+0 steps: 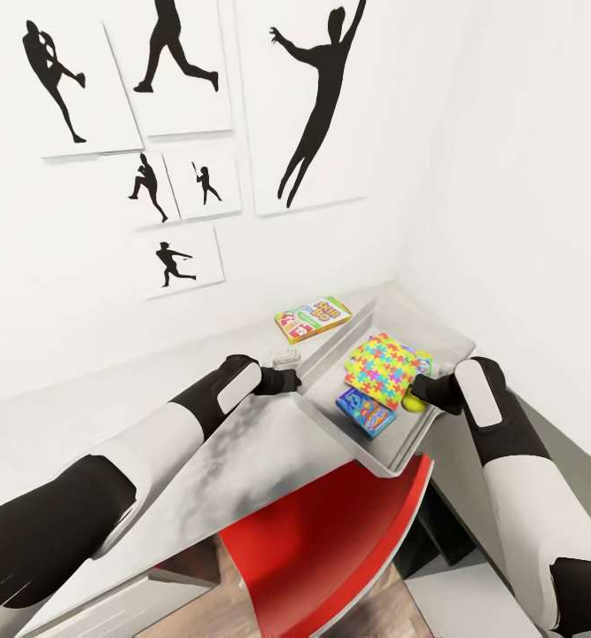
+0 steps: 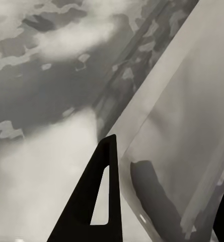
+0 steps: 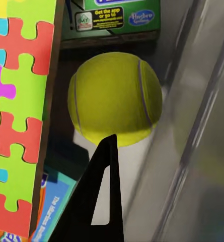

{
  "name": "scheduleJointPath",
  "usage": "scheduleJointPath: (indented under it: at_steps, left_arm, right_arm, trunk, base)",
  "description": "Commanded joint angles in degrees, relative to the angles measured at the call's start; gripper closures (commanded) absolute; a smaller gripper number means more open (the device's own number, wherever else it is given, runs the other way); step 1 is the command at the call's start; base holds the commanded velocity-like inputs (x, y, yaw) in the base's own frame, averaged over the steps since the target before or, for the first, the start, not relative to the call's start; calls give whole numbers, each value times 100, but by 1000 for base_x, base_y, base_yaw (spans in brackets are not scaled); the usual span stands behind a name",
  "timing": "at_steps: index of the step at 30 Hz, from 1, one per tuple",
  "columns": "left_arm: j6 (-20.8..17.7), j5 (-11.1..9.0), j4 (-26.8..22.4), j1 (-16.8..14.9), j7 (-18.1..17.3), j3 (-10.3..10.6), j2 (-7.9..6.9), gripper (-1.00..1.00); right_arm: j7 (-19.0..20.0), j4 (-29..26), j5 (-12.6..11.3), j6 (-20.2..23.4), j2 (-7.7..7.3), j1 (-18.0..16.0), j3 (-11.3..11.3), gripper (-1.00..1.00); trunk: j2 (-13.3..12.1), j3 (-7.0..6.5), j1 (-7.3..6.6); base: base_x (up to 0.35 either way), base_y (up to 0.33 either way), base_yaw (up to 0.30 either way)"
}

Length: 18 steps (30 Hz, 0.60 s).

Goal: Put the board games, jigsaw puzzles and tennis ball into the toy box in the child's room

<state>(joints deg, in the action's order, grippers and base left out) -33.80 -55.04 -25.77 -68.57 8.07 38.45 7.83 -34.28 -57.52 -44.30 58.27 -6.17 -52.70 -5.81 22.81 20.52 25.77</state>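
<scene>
We see the toy box (image 1: 446, 341), a thin-walled grey tray with a glossy finish, on the pale mottled surface (image 1: 242, 452); it holds the jigsaw puzzle (image 1: 385, 361) of interlocking coloured pieces, a blue board game (image 1: 366, 412) and the fuzzy round tennis ball (image 3: 114, 98) at its right wall. A green board game (image 1: 313, 318) lies flat just behind the box. The left jaws (image 1: 288, 379) sit at the box's near rim and the right jaws (image 1: 423, 387) beside the ball inside it; we cannot tell how far either set is open.

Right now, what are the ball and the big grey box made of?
The tennis ball looks fuzzy and felt-like: matte yellow-green with thin pale curved seams. The toy box looks like thin hard plastic or metal, hard to tell which: its straight light grey walls are smooth and show a soft sheen. The jigsaw puzzle beside the ball looks like flat printed cardboard.
</scene>
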Motion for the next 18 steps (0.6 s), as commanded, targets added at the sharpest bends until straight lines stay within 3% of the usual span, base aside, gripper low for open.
scheduleJointPath:
  at_steps: [1,18]
  left_arm:
    - [8,-227,-16,-8,32,29,0,100]
    - [13,-227,-61,-8,42,-3,0,100]
  right_arm:
    - [-53,-6,-166,-26,0,-4,0,100]
    - [-53,-5,-166,-26,1,7,1,100]
  trunk:
    - [12,10,2]
    - [12,10,2]
  base:
    - [-113,17,0]
    - [-46,14,0]
